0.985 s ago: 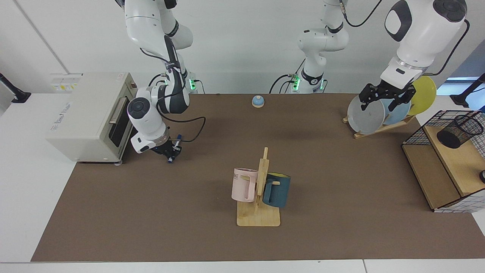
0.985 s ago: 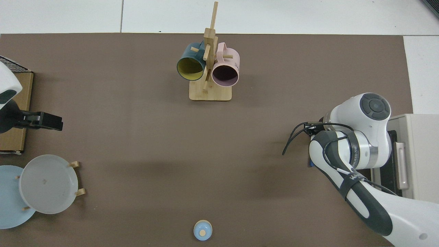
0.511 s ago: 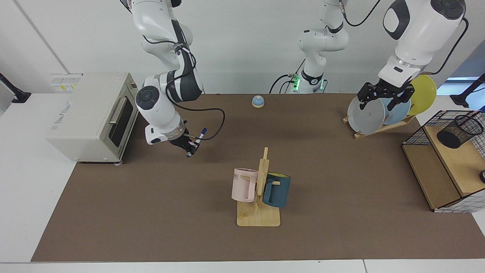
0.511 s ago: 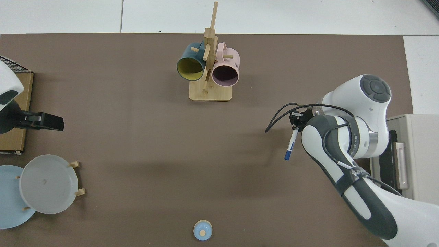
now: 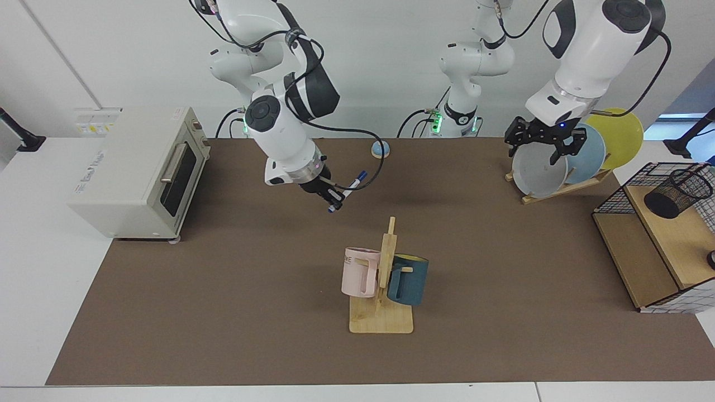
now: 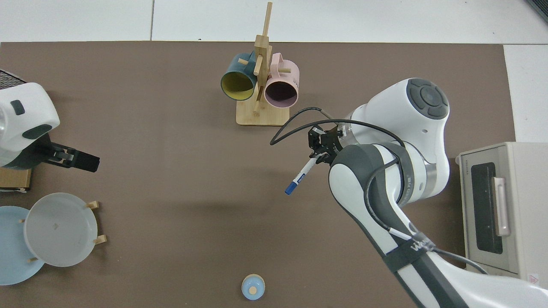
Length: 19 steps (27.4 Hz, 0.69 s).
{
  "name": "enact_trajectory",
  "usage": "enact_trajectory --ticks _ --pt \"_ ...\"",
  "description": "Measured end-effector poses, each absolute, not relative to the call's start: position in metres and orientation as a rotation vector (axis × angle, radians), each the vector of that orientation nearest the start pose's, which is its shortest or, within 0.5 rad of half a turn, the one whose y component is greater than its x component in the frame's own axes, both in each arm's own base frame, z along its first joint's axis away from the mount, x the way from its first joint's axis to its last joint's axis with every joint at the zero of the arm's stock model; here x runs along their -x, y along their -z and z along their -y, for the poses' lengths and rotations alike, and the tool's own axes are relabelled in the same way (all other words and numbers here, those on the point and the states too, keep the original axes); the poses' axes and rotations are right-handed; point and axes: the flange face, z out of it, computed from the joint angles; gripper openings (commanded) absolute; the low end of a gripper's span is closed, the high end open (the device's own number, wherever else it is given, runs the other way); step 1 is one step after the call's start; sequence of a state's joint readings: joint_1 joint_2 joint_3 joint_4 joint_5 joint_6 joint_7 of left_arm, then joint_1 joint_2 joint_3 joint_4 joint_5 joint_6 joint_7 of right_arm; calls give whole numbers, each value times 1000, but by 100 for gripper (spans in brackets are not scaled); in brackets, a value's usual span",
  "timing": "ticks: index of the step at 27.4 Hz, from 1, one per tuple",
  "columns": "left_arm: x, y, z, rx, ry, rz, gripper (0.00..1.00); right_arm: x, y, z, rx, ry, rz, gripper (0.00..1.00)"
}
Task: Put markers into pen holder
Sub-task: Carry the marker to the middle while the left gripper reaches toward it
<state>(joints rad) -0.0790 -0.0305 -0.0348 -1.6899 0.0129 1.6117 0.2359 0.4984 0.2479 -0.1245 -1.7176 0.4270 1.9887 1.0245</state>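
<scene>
The right gripper (image 5: 328, 196) pinches a thin marker (image 5: 347, 191) above the brown table mat (image 5: 234, 312). The marker has a white body with dark print and blue ends. It is tilted, pointing from 7 o'clock to 1 o'clock in the facing view. Far off at 3 o'clock lies the round black mesh pen holder (image 5: 677, 193). The left gripper (image 5: 539, 146) waits by the plates (image 5: 536, 173), fingers spread.

We see the right gripper (image 6: 319, 155) clamped on the marker (image 6: 300, 175), carried tilted above the brown mat (image 6: 171, 171) near the mug rack (image 6: 262, 85). The left gripper (image 6: 83, 160) hangs beside the plates (image 6: 60, 229).
</scene>
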Motion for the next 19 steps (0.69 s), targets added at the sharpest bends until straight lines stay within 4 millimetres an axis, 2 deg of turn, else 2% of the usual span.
enact_trajectory --ticks 5,10,14,19 --pt "-535 -580 90 3076 -107 -661 100 -569 -474 -305 2515 -329 -1214 0" --pt "-532 -568 96 3097 -141 -761 100 -552 -485 -342 2442 -387 -1287 0" --pt "-530 -566 104 3153 -131 -896 100 -546 -488 -360 2368 -416 -1346 0" --pt "-531 -567 111 3166 -78 -1100 100 -547 -492 -367 2260 -450 -1413 0"
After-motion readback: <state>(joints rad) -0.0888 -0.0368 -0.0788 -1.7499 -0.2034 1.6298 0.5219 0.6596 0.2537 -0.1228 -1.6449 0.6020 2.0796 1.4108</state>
